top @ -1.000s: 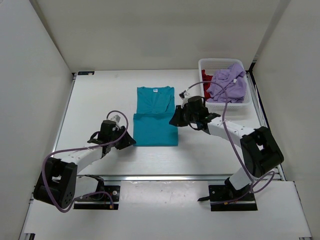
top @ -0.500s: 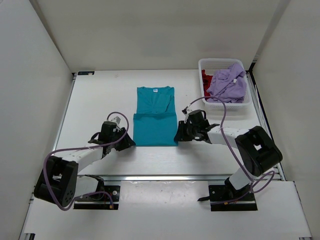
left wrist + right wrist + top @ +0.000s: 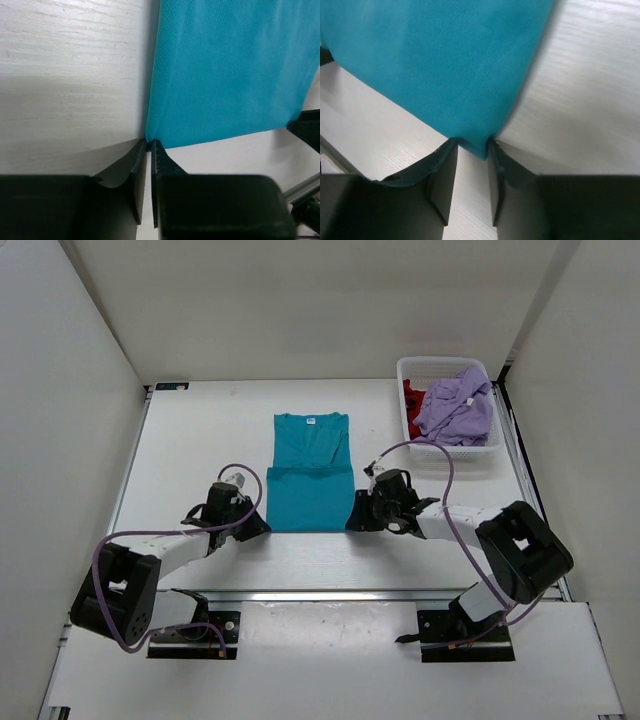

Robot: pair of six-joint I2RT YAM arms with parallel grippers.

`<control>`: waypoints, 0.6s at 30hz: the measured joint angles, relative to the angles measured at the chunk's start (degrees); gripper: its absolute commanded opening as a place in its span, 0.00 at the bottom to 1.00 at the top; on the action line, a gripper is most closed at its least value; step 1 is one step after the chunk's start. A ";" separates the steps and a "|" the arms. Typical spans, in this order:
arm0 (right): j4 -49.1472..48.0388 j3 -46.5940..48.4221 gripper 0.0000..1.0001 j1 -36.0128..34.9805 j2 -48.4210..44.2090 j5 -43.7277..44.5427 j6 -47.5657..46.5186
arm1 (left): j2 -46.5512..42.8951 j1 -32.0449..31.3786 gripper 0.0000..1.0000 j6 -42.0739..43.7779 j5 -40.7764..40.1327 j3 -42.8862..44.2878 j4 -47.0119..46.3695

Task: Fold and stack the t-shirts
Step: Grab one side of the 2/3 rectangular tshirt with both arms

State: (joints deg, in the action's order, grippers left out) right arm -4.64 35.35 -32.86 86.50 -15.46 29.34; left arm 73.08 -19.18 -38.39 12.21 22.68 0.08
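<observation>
Two arms reach in from the near edge of the table, one to each near corner of the single teal shirt.

The left gripper sits at the near left corner. In its wrist view, its two fingers are drawn almost together, with only a thin slit between them. The corner of the cloth meets their tips; I cannot tell whether it is pinched.

The right gripper sits at the near right corner. Its two fingers stand clearly apart, and the corner of the shirt dips into the gap between the tips without being clamped.

The teal shirt lies flat in the middle of the table. Its near half is doubled over into a neat rectangle, and its collar points to the far side.

Farther off, at the far right, stands one white basket. It holds two more shirts, a crumpled lavender shirt on top and a red shirt showing at its left.
</observation>
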 measured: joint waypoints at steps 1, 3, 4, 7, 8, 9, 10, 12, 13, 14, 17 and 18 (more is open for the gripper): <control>-0.61 0.00 0.18 -0.35 0.42 -0.52 0.26 | 0.04 -0.09 0.16 -0.09 -0.15 0.00 0.00; -1.38 -0.02 0.05 -0.59 1.44 -1.68 0.72 | 0.26 -0.28 0.07 -0.24 -0.42 0.07 0.00; -1.49 -0.09 0.00 -0.55 1.84 -2.03 1.03 | 0.33 -0.42 0.03 -0.20 -0.52 0.24 0.13; -2.12 -0.37 0.00 -0.55 1.90 -2.32 1.95 | 0.26 -1.25 0.00 -0.04 -1.18 0.79 1.25; -2.36 -0.81 0.00 -0.63 1.62 -2.14 2.19 | 0.02 -1.68 0.00 0.04 -1.51 0.98 1.90; -2.45 -1.44 0.00 -0.87 1.03 -1.95 2.38 | -0.44 -2.10 0.00 0.20 -1.88 1.20 2.78; -2.25 -2.14 0.00 -1.29 0.02 -1.66 2.58 | -1.09 -2.43 0.00 0.35 -2.12 1.33 3.61; -1.46 -4.07 0.00 -2.97 -3.19 -0.63 3.08 | -3.67 -3.04 0.00 0.94 -2.27 1.38 5.99; -0.74 -5.07 0.00 -4.17 -5.22 -0.13 3.56 | -5.44 -3.37 0.00 1.16 -2.34 1.36 7.61; 0.07 -6.05 0.00 -5.66 -7.37 0.42 4.04 | -7.78 -3.76 0.00 1.51 -2.36 1.31 9.38; 3.89 -8.59 0.00 -11.52 -14.40 3.02 6.21 | -16.85 -5.09 0.00 2.23 -2.49 0.90 16.28; 5.53 -9.11 0.01 -13.46 -16.68 3.69 7.04 | -20.15 -5.60 0.00 2.36 -2.58 0.83 18.53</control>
State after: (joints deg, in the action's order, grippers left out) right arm 0.89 26.24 -46.33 69.82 -11.77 36.38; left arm 52.93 -24.77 -36.03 9.63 23.51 18.61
